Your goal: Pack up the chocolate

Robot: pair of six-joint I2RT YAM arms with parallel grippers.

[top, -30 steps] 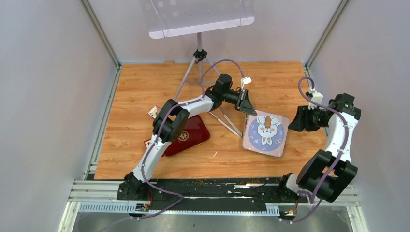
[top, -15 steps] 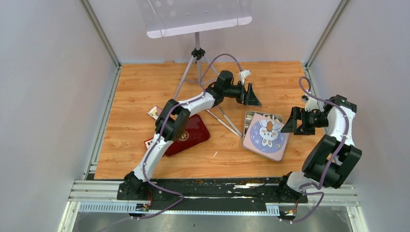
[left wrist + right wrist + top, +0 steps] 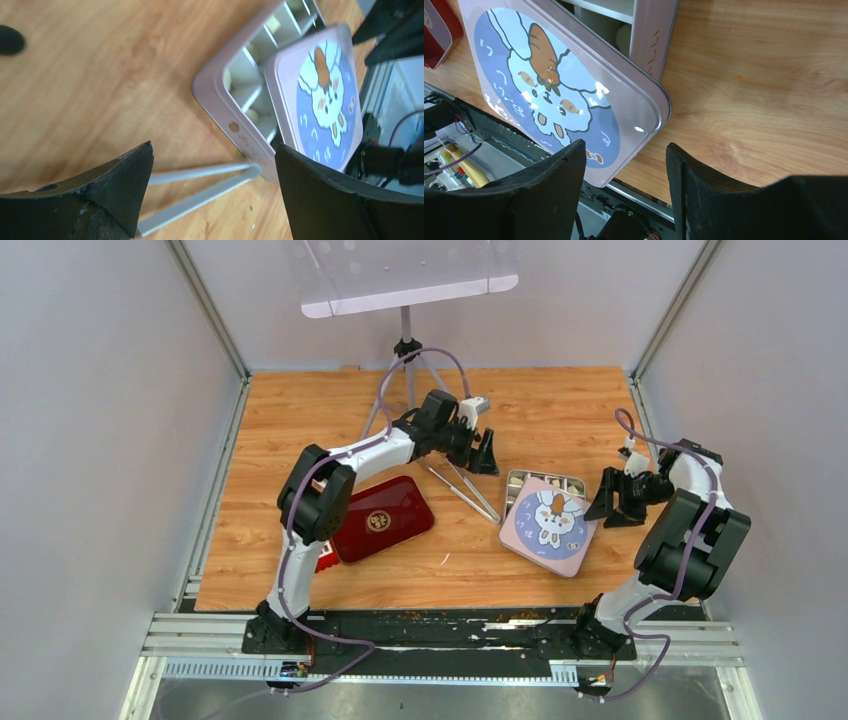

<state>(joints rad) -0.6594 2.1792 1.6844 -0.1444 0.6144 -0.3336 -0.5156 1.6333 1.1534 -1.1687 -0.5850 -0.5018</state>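
A pink tin [image 3: 522,484] stands right of centre, its bunny-print lid [image 3: 549,521] lying askew on it and slid toward the front. The back compartments are uncovered. Cream-white chocolate [image 3: 253,115] lies in the open cells of the tin [image 3: 218,95]; the lid [image 3: 325,95] covers the other cells. My left gripper [image 3: 483,452] [image 3: 212,147] hovers open just left of the tin, above the grey tongs [image 3: 200,185]. Right of the lid [image 3: 554,85], my right gripper [image 3: 612,498] [image 3: 625,145] stands open with nothing between its fingers.
The tongs [image 3: 462,490] lie on the wooden table between the tin and a dark red lid [image 3: 380,518]. A tripod [image 3: 405,350] carrying a white board stands at the back. Grey walls close in both sides; a black rail [image 3: 440,625] runs along the front.
The lid slid forward off the tin's back edge, baring the compartments. My left gripper opened wide and drew back to the left. My right gripper sank lower.
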